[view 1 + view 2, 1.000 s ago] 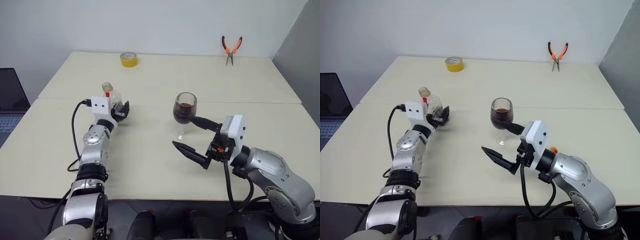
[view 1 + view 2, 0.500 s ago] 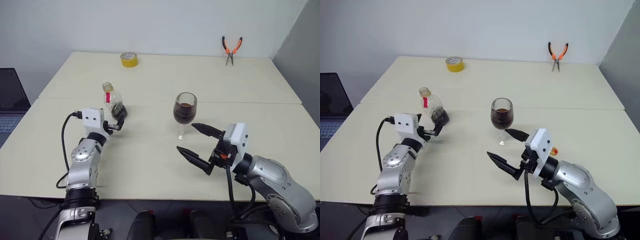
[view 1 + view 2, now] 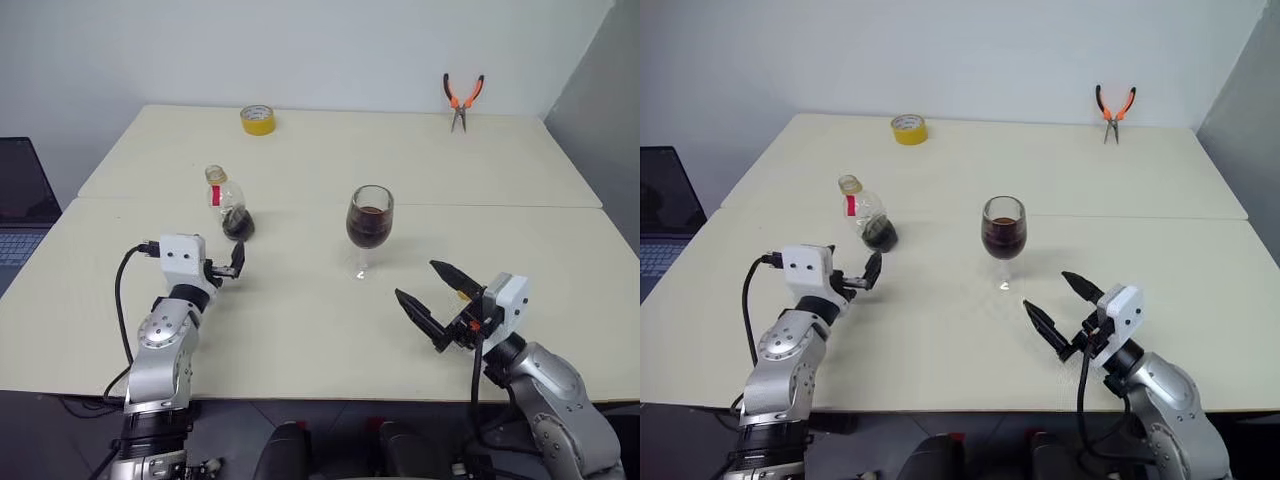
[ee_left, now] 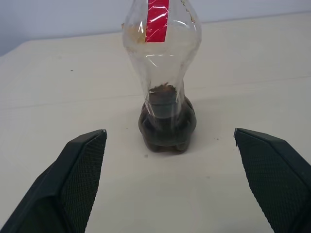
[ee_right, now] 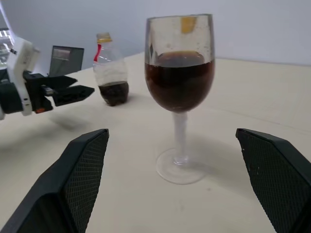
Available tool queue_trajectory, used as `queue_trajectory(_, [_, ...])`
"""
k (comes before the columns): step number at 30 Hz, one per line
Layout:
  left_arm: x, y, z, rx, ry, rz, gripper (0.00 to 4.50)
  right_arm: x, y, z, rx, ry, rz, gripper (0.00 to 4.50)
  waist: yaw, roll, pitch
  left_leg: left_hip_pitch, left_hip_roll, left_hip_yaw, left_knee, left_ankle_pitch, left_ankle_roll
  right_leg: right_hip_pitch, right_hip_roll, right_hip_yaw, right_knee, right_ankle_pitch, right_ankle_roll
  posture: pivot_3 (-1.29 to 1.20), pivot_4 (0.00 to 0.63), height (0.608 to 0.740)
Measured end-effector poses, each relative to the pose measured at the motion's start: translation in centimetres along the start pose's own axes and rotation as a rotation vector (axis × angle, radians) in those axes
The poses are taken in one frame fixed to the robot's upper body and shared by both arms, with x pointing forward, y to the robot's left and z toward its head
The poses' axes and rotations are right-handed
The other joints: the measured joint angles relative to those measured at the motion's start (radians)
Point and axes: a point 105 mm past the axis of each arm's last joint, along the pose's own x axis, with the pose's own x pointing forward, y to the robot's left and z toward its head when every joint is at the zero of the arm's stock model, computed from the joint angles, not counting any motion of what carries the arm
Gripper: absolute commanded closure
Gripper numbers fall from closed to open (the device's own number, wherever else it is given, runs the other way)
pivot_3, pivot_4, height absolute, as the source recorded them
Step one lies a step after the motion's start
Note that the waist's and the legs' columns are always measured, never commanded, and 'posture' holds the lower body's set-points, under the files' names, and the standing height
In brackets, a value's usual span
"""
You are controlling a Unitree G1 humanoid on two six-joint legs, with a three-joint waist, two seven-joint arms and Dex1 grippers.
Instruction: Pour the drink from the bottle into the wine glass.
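Note:
The bottle point(image 3: 228, 203) stands upright on the cream table point(image 3: 300, 320), left of centre. It is clear with a red label mark and a yellow-orange cap, and a little dark drink point(image 4: 166, 127) lies in its base. The wine glass point(image 3: 369, 226) stands to its right, its bowl about half full of the same dark drink point(image 5: 179, 87). My left gripper point(image 3: 233, 267) is open, empty, and a short way in front of the bottle, pointing at it. To the front right of the glass, my right gripper point(image 3: 415, 279) is open, clear of it and holding nothing.
A yellow tape roll point(image 3: 257, 119) lies at the table's far edge, and orange-handled pliers point(image 3: 462, 98) lie at the far right. A laptop point(image 3: 20, 205) sits off the table's left side. A seam point(image 3: 500, 206) runs across the tabletop behind the glass.
My left gripper has drawn back from the bottle, which stays standing. My right gripper has moved right and down, away from the glass.

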Motion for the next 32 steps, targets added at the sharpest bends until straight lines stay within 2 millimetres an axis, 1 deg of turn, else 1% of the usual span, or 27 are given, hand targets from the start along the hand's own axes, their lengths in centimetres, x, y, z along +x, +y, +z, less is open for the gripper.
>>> queue_trajectory(2, [-0.5,-0.6,-0.3,-0.003,0.003,-0.017,0.06,0.2,-1.4,-0.7,-0.024,-0.021,-0.105,0.0,-0.001,0.0,0.0,0.0,0.0,0.0,0.0,0.0,0.0,0.0,0.0,0.0,0.0,0.0,0.0,0.0,0.15,0.74])
queue_trajectory(4, [-0.9,-0.9,-0.5,-0.002,0.005,-0.03,0.06,0.2,-2.4,-1.1,-0.042,-0.031,-0.171,0.0,0.0,0.0,0.0,0.0,0.0,0.0,-0.001,0.0,0.0,0.0,0.0,0.0,0.0,0.0,0.0,0.0,0.15,0.74])
queue_trajectory(10, [-1.6,-1.0,-0.5,0.005,-0.032,0.015,0.06,0.5,-4.7,-1.4,-0.047,-0.073,-0.298,0.0,0.0,0.0,0.0,0.001,0.0,0.001,0.0,0.0,0.0,0.0,0.0,0.001,0.0,0.0,0.0,0.0,0.15,0.74])
queue_trajectory(14, [-2.0,-1.0,-0.8,0.014,-0.042,0.042,0.06,0.1,-6.3,-2.0,-0.061,-0.06,-0.371,0.0,0.0,0.001,0.0,0.001,0.0,0.001,0.0,0.0,0.0,0.0,0.0,0.001,0.0,0.0,0.0,0.0,0.15,0.74])
queue_trajectory(23, [-2.0,-1.0,-0.9,0.025,-0.06,0.061,0.06,-0.2,-7.1,-2.2,-0.069,-0.062,-0.411,0.0,0.0,0.001,0.0,0.001,0.0,0.001,-0.001,0.0,0.0,0.0,0.0,0.001,0.0,0.0,0.0,0.0,0.15,0.74])
queue_trajectory(27, [-1.9,-1.0,-1.4,0.022,-0.047,0.06,0.06,-0.5,-7.8,-2.2,-0.074,-0.066,-0.449,0.0,0.0,0.001,0.0,0.001,0.0,0.002,-0.001,0.0,0.0,0.0,0.0,0.001,0.0,0.0,0.0,0.0,0.15,0.74])
queue_trajectory(32, [-1.8,-1.3,-1.3,0.036,-0.062,0.048,0.06,-0.6,-7.9,-2.5,-0.072,-0.062,-0.457,0.0,0.0,0.001,0.0,0.001,0.0,0.002,-0.001,0.0,0.0,0.0,0.0,0.001,0.0,0.0,0.0,0.0,0.15,0.74])
